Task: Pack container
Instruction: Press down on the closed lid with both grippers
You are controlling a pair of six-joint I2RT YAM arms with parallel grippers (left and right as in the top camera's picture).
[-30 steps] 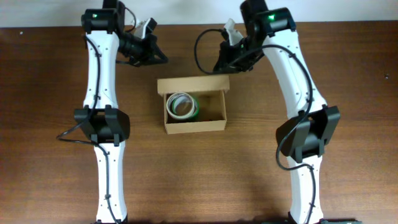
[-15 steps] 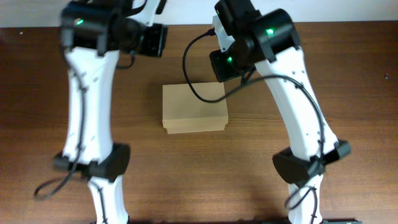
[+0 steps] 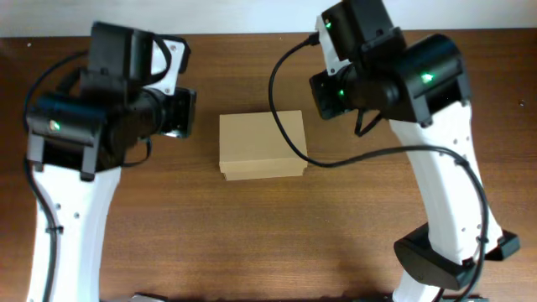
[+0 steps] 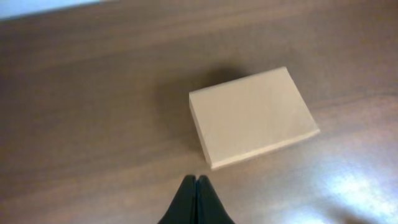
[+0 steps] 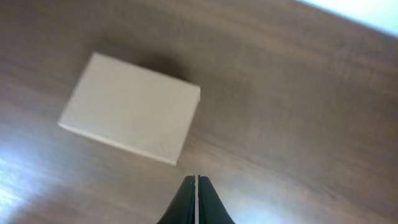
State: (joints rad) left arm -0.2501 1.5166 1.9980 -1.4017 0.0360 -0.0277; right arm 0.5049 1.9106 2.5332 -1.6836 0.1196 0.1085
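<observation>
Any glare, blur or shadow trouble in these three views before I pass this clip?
Overhead: the plain tan cardboard box is evenly lit and fairly sharp, the raised arms look soft. Left wrist: soft throughout, white glare on the dark wooden table at lower right, a shadow beyond the box. Right wrist: soft too, glare at lower left.

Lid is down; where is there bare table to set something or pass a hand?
The widest bare stretch of table is on the near side of the container, between the left arm and right arm. A narrower strip lies behind it, up to the far edge. Tightest: either side of it, where both arms overhang.
</observation>
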